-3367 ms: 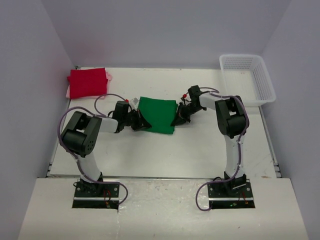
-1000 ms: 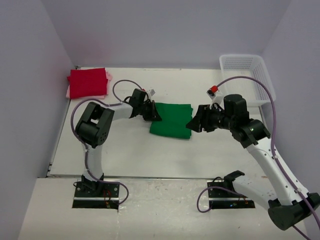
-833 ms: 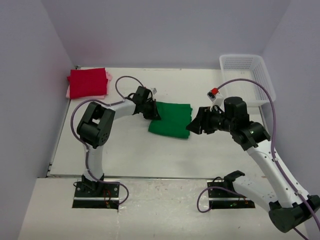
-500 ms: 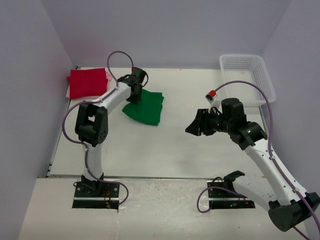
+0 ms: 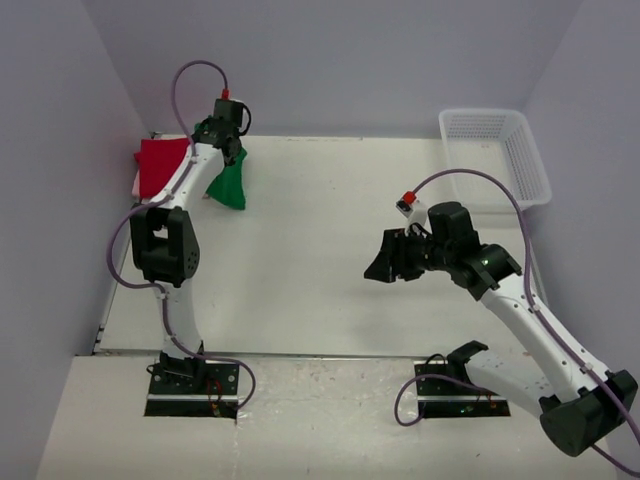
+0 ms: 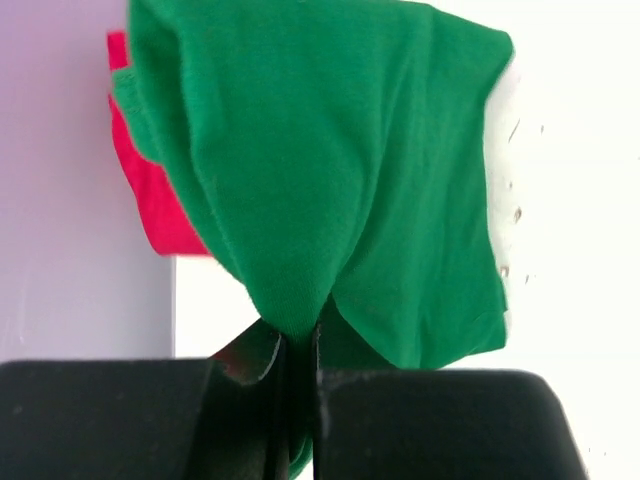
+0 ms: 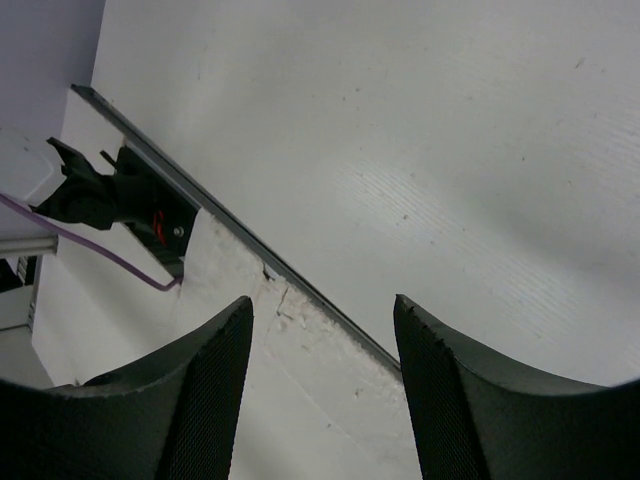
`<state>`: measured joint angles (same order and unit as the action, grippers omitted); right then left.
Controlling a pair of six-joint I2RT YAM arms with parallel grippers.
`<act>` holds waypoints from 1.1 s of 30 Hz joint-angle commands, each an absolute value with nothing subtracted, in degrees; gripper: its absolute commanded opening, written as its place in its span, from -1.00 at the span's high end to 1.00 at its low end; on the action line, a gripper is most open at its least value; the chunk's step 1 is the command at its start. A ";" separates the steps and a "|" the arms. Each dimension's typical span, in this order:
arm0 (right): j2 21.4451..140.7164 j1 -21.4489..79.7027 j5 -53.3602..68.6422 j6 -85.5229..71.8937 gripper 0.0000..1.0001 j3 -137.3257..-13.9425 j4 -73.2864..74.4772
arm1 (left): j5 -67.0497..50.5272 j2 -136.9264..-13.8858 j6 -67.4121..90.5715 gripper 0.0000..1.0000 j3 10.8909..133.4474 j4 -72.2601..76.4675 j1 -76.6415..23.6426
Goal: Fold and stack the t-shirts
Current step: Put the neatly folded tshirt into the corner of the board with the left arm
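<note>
Nearest the bases, the right hand [image 5: 384, 263] is held above the bare middle of the tabletop [image 5: 320, 250], fingers spread wide with nothing between them; the tabletop and its near edge are seen in the right wrist view. About three seconds ago this hand was set against the right end of the green t-shirt [image 5: 230, 183] at centre; it has since been pulled back and is out of the job. Further out, the left arm has been swung from centre to the far-left corner in under a second, and the green t-shirt has been carried with it. The left hand [image 6: 295, 352] is pressed together on a gathered edge of the cloth, and the shirt is hung below that pinch as a drooping folded bundle, just beside the red t-shirt [image 5: 158, 166]. Whether its lower edge is touching the tabletop cannot be told. A thin pale pink edge [image 5: 137, 186] is visible under the red one, so a stack is taken as already started there. Folding of the green shirt is judged done; stacking is under way, with lay-down and release still to be done. Held by one pinch only, the fold could be opened on lay-down. The white basket [image 5: 528, 165] at far right is not involved.
</note>
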<state>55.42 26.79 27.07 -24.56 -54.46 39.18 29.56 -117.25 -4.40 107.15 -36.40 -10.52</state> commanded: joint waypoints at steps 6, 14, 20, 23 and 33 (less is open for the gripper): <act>55.46 28.48 27.42 -23.73 -0.18 -52.21 38.93 | 29.61 -118.56 -14.15 1.00 114.32 -23.90 -10.90; 57.21 28.48 28.21 -24.08 -0.18 -50.71 37.71 | 33.84 -122.08 -17.05 1.00 125.58 -27.24 -10.72; 57.39 28.48 27.51 -23.91 -0.18 -51.33 38.14 | 33.84 -122.43 -17.05 1.00 127.62 -29.35 -10.28; 57.66 28.48 27.42 -23.99 -0.18 -51.42 38.14 | 33.84 -121.99 -17.23 1.00 127.00 -28.83 -9.85; 56.43 28.39 27.16 -24.61 -0.18 -51.33 39.37 | 32.52 -122.25 -16.79 1.00 126.21 -28.04 -7.12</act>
<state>57.36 28.23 27.14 -24.58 -50.74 39.24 32.12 -122.96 -15.68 125.03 -30.83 -8.47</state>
